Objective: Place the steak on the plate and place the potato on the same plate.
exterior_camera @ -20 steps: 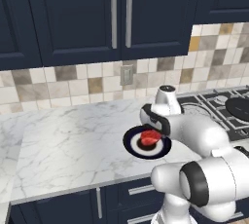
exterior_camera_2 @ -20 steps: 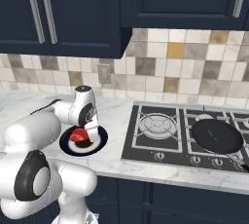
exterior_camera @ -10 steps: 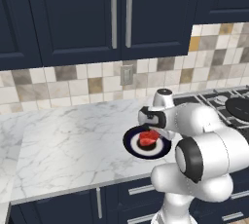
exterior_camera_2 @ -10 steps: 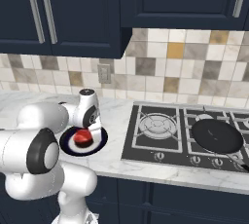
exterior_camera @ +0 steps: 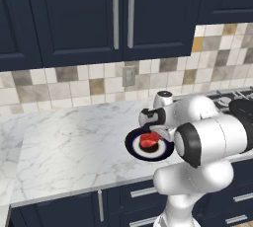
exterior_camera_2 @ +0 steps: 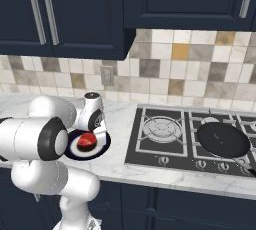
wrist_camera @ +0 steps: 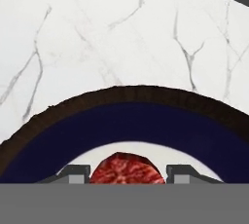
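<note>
One of the two food items is already over its target: the small flat bright-red raw steak (exterior_camera: pixel 148 141) is being held just above the centre of the round navy-rimmed plate (exterior_camera: pixel 132 144), which is resting on the white marble worktop (exterior_camera: pixel 69 142) near its front edge.

Moving rightward, the claw (wrist_camera: pixel 128 171) is hanging directly above the plate. In the hand view its two dark fingertips (wrist_camera: pixel 78 172) are bracketing the steak at a narrow spread, one on each side. The pads are pressing the meat.

Further right, in the right base view, the gas hob (exterior_camera_2: pixel 190 136) is carrying a black frying pan (exterior_camera_2: pixel 222 140), well apart from the plate.

Handling judgement: the steak is looking light, soft and limp, probably slick on its cut faces. A hold across the short width at mid-body, as the fingertips are now placed, should be keeping it from drooping or sliding.

Potato: I am not finding it in these frames, so that half of the task is looking open.
</note>
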